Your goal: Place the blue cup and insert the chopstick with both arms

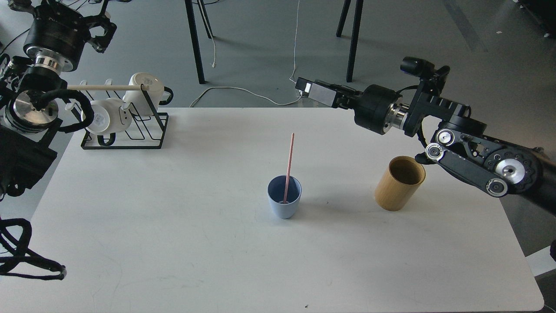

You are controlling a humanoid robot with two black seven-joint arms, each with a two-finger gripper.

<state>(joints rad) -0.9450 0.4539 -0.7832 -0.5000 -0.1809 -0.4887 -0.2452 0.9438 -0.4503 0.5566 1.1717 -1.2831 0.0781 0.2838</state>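
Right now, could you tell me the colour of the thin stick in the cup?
Pale pink stick, head view.

The left gripper [100,29] shows dark and end-on, so its fingers cannot be told apart. The right gripper [304,86] is empty, but whether its fingers are open or closed is too hard to judge. The chopstick [289,167] hides its lower tip inside the blue cup [284,202].
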